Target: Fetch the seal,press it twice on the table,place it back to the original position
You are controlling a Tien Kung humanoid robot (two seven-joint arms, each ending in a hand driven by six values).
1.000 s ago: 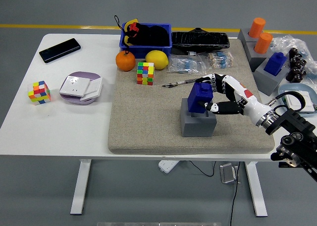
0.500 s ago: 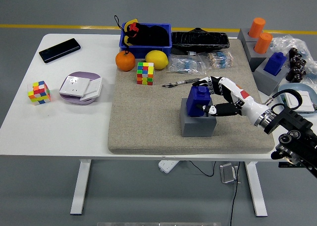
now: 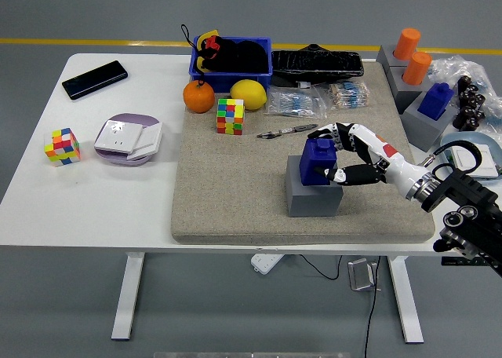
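Note:
A blue seal (image 3: 317,159) sits on the top of a grey block holder (image 3: 312,191) on the grey felt mat (image 3: 235,185). My right hand (image 3: 343,151) comes in from the right and is shut on the seal, fingers over its top and far side, thumb at its near right. The left arm is out of view.
Behind on the mat are a pen (image 3: 284,130), a colour cube (image 3: 230,115), an orange (image 3: 198,96), a lemon (image 3: 248,94) and a blue bin (image 3: 232,62). At the right stand grey holders with orange seals (image 3: 412,56) and another blue seal (image 3: 435,100). At the left lie a phone (image 3: 94,78), a plate (image 3: 128,138) and a second cube (image 3: 62,146).
The seal has gone down onto the grey holder with my right hand on it. The hand has shifted slightly lower.

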